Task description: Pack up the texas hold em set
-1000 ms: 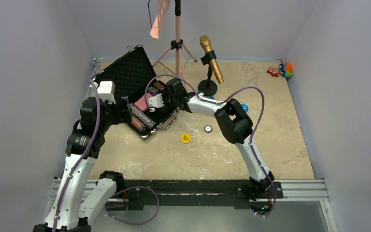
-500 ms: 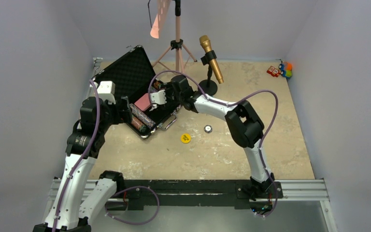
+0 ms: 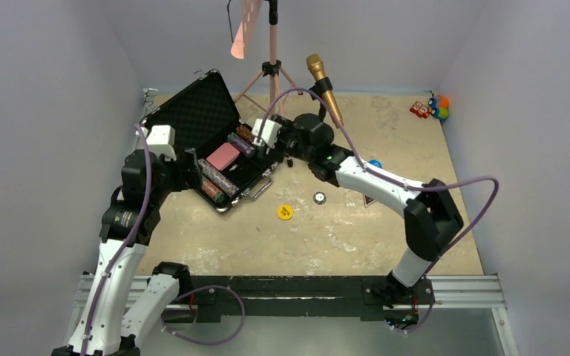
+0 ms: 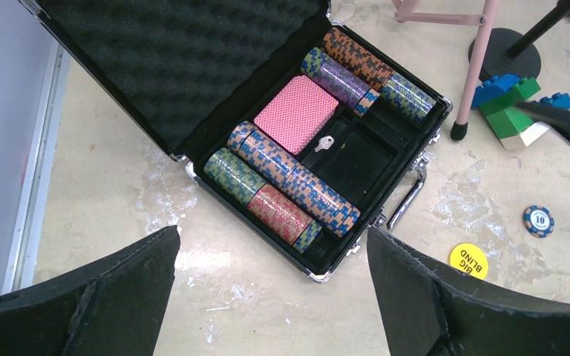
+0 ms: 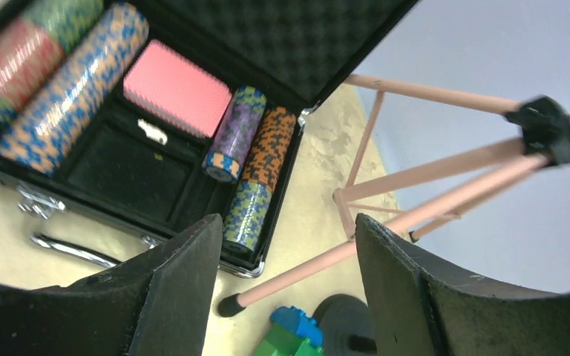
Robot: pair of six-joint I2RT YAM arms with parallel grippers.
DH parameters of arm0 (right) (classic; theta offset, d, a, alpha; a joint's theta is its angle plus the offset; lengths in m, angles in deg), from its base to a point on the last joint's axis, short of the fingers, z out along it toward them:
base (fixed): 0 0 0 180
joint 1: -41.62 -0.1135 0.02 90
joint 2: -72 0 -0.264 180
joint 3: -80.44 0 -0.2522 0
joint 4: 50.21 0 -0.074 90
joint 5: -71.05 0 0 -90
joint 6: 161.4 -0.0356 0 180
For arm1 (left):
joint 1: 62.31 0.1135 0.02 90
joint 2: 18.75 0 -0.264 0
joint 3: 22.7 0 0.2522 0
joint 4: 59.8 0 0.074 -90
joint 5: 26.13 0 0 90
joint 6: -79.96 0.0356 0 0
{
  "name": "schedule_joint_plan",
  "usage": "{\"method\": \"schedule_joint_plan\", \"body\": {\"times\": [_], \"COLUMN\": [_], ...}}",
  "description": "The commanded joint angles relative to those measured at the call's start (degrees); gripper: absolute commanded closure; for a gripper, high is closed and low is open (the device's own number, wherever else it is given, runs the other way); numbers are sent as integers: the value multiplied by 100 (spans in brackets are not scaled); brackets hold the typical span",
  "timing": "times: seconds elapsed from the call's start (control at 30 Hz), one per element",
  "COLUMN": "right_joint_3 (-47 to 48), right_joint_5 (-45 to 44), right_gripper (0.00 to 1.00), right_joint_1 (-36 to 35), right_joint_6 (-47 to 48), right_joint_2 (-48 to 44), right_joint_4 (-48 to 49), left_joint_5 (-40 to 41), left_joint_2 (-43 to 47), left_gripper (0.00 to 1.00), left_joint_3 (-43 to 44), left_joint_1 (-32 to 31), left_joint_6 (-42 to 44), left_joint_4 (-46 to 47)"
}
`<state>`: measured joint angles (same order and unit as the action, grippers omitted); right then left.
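Now the right arm reaches long and high above the worktop (image 3: 326, 237), its claw (image 5: 288, 230) spread wide and empty by the far right corner of the case (image 4: 171, 67); a second ago it hung close by the pink deck (image 4: 297, 113). The left claw (image 4: 273, 237), also wide, hovers over the open case. Chip rolls (image 4: 293, 182) and deck lie inside; the yellow button (image 4: 468, 259) lies outside on the worktop

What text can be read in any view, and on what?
"BIG BLIND": on the yellow button lying on the table, left wrist view.
"10": at the centre of the blue-edged chip lying on the table beside it.
In the top view, both are too small to read.
The pink card deck shows only a pattern, no text.
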<state>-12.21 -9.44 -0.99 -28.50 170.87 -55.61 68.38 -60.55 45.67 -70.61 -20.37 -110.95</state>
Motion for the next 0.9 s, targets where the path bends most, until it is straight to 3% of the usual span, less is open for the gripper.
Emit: {"method": "schedule_joint_plan", "body": {"times": [0.0, 0.07, 0.47, 0.63, 0.87], "right_joint_3": [105, 132, -1166, -1559, -1697], "right_joint_5": [-296, -166, -1210, -1656, -1776], "right_gripper": [32, 34, 35, 36, 40], "right_joint_1": [168, 277, 526, 526, 543], "right_joint_6": [-2349, -2775, -5431, -6362, -6800], "right_joint_2": [-714, -847, -2173, -2019, -1346], "right_joint_4": [-589, -1335, -2590, -2933, -2986], "left_joint_5": [32, 62, 410, 339, 373], "left_joint_2": [75, 76, 233, 169, 120], "left_gripper": [0, 1, 1, 1, 1], "left_joint_3": [-29, -10, -67, -81, -73], "left_joint_1": [21, 21, 20, 21, 19], "left_joint_6": [-113, -74, -30, -74, -66], "left_joint_4": [177, 138, 116, 134, 121]}}
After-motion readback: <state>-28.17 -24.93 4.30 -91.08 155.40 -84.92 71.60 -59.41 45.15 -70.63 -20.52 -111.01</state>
